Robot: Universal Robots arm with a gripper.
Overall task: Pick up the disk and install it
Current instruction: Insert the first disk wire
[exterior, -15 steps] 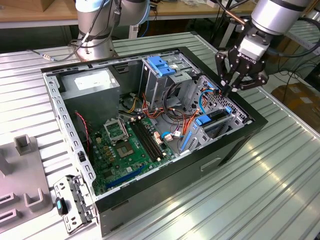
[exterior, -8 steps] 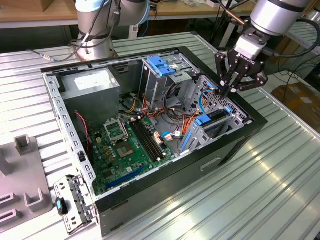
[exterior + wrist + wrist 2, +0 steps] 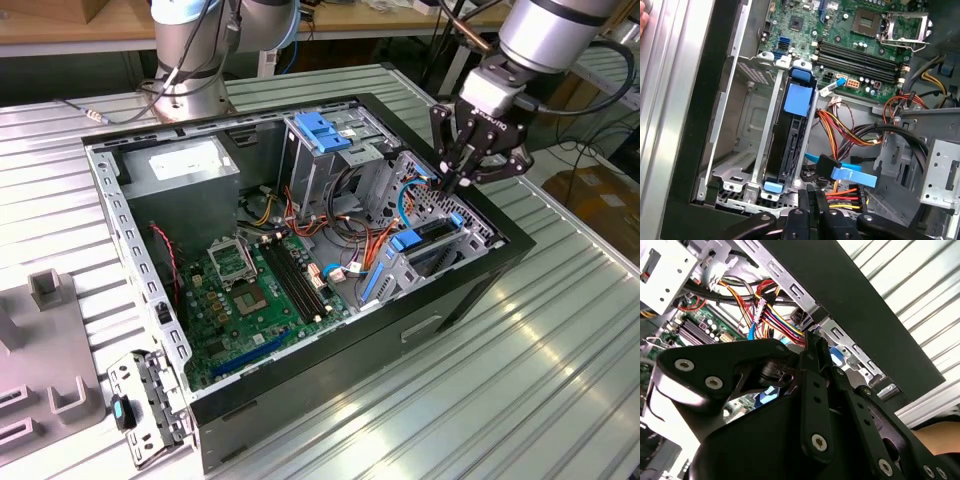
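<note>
The disk (image 3: 791, 131) stands on edge in the drive bay at the front corner of the open computer case (image 3: 452, 300), its dark body framed by a blue plastic carrier. In the exterior view the disk (image 3: 432, 233) lies at the case's right end, with blue carrier tabs showing. My gripper (image 3: 466, 183) hovers just above that bay's far end, fingers nearly closed, most likely with something thin between them. Its black fingers (image 3: 812, 199) sit near the disk's end in the first wrist view. The fingertips (image 3: 813, 342) point down beside the case wall and the cables.
A grey cage with a blue latch (image 3: 322, 130) stands behind the bay. Bundled orange, red and blue cables (image 3: 850, 135) run beside the disk. The green motherboard (image 3: 250, 290) and the power-supply box (image 3: 185, 165) occupy the case's left. A loose metal bracket (image 3: 150, 405) lies on the table.
</note>
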